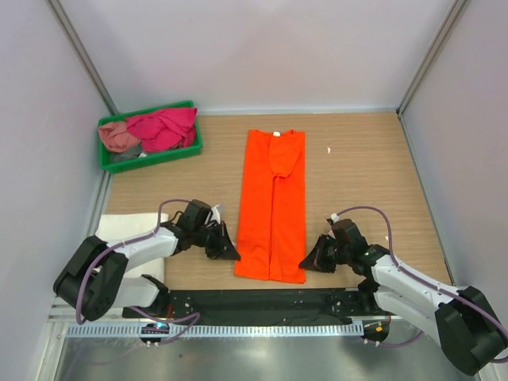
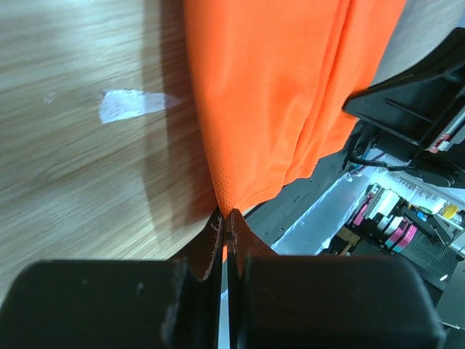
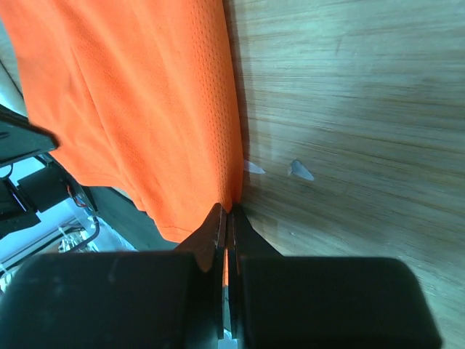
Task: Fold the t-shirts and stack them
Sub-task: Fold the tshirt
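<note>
Pinching the orange t-shirt (image 1: 274, 198) at its near corners, the left gripper (image 1: 226, 248) and right gripper (image 1: 308, 260) should lift together, level, carrying the hem toward the far end.

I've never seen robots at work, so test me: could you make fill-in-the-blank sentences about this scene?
The left claw and right claw each pinch a near corner of the ___ t-shirt.
The green tray holds a pink t-shirt and a ___ t-shirt.
Beside the left arm lies a ___ t-shirt.
Missing words: orange, magenta, white.
</note>
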Available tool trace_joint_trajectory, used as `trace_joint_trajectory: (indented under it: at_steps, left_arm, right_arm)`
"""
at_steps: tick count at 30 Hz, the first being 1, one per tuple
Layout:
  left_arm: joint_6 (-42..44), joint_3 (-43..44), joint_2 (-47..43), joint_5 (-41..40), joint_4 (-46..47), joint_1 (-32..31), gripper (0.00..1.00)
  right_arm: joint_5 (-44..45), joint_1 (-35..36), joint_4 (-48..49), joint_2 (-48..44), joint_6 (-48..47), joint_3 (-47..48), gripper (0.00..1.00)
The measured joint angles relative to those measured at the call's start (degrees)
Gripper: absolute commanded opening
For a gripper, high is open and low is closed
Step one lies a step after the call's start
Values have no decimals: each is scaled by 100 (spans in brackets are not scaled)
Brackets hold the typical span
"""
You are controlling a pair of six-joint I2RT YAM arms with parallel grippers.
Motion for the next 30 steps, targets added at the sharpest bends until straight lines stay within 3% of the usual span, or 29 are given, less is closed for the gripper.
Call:
trace_joint_trajectory:
  at_steps: [9, 12, 17, 22, 30]
  left_arm:
    - [-295, -94, -177, -138, -20, -188, 0]
    - [-295, 238, -203, -181, -245, -173, 0]
    - [-131, 1735, 417, -118, -496, 302, 0]
    - [35, 3449, 1843, 81, -428, 863, 0]
    - [59, 4725, 3311, 243, -459, 1097, 0]
  right_arm:
    - [85, 160, -168, -192, 164, 50, 1]
    - [129, 90, -407, -94, 114, 437, 1]
    - [0, -623, -564, 1231, -356, 1845, 1]
    - [-179, -1379, -678, 3051, -1056, 3495, 1]
    - [-455, -1753, -876, 4760, -1696, 5309, 1]
